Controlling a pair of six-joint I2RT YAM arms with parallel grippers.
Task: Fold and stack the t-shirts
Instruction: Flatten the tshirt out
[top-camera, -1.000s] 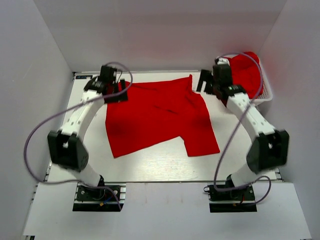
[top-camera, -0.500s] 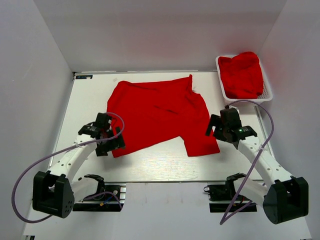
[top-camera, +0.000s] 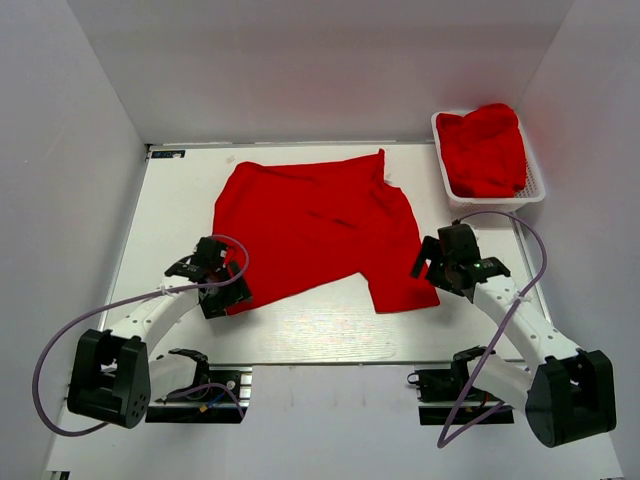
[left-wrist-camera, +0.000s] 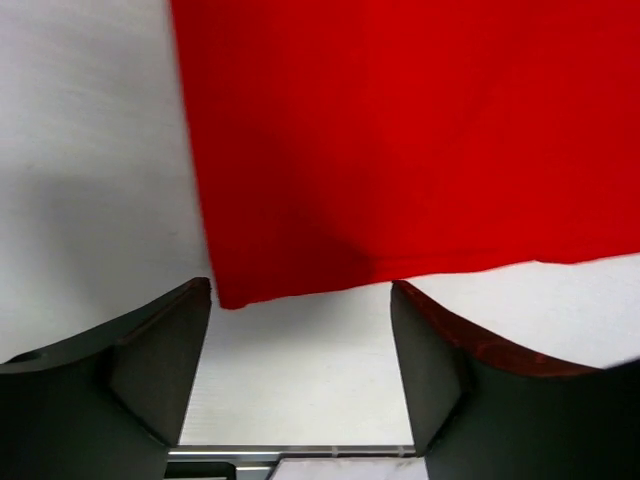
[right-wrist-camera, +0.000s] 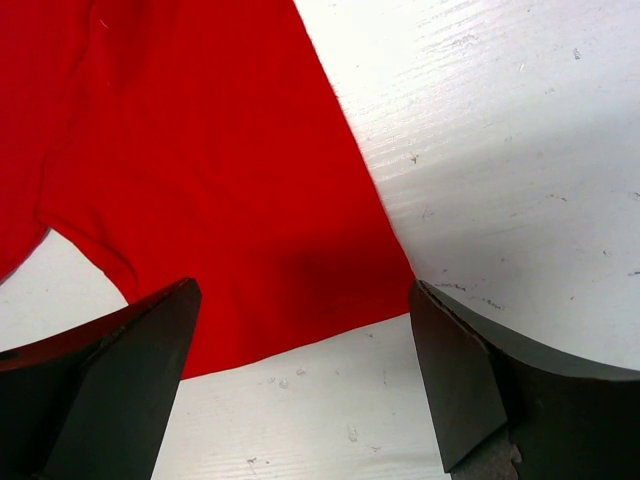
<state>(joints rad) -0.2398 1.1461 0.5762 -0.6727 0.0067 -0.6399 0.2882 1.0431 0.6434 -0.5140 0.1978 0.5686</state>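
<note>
With the plain bright red soft t-shirt (top-camera: 320, 225) lying spread on the white worktop (top-camera: 300, 335), the left tool (left-wrist-camera: 300, 300) and right tool (right-wrist-camera: 300, 300), both spread wide at its near corners, should probably lower together and pinch only the hem edge.

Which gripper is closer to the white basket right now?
Right. The right gripper is at the near right corner of the spread t-shirt, on the side of the basket; the left gripper is at its near left corner, farther away.
</note>
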